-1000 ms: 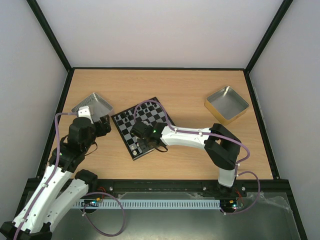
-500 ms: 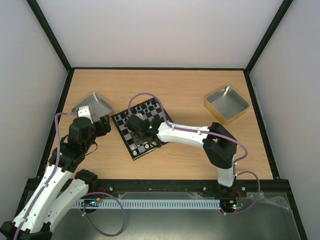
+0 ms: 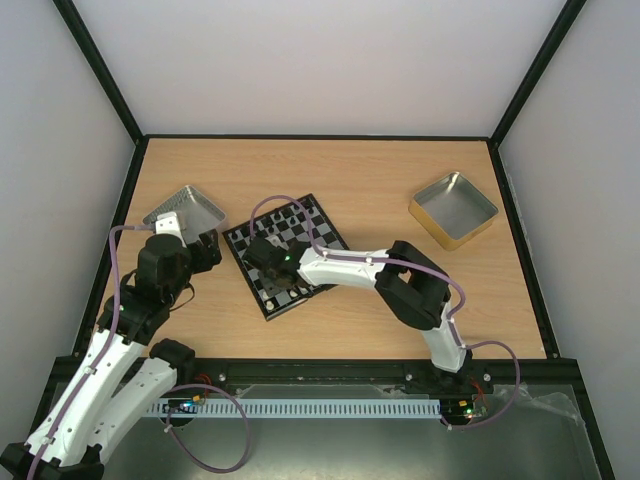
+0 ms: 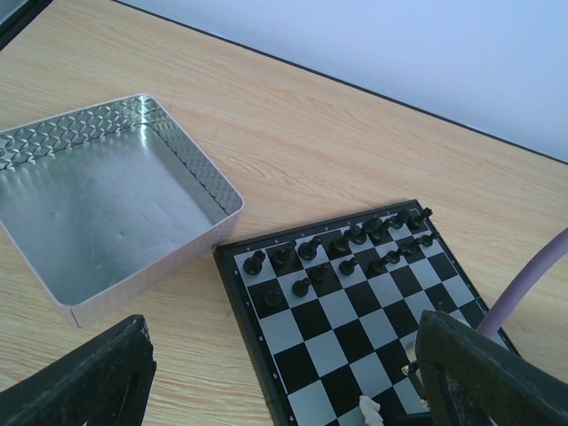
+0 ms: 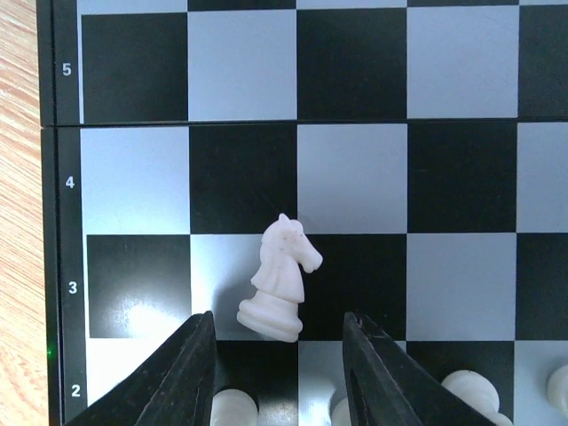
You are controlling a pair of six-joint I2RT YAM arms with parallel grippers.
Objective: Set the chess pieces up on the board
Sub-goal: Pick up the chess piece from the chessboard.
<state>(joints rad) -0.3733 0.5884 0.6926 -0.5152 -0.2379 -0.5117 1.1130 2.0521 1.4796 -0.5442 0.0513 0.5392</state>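
The board (image 3: 310, 228) lies left of the table's middle, turned at an angle. Black chess pieces (image 4: 355, 244) fill its two far rows. In the right wrist view a white knight (image 5: 280, 284) lies on its side on the board (image 5: 355, 177) in row 3, near its left edge. My right gripper (image 5: 277, 377) is open, one fingertip on each side of the knight's base and touching nothing. Other white pieces (image 5: 470, 390) show beneath the fingers. My left gripper (image 4: 280, 390) hangs open and empty over the board's left corner (image 4: 266, 328). In the top view the right gripper (image 3: 268, 262) covers the board's near-left part.
A silver tray (image 3: 185, 208) sits just left of the board, close to the left gripper (image 3: 203, 250); it looks empty (image 4: 98, 195). A gold-rimmed tray (image 3: 453, 208) stands at the far right. Black frame rails border the table.
My right gripper has slid left across the near part of the board, with the forearm and elbow swinging after it. The left arm has stayed still.
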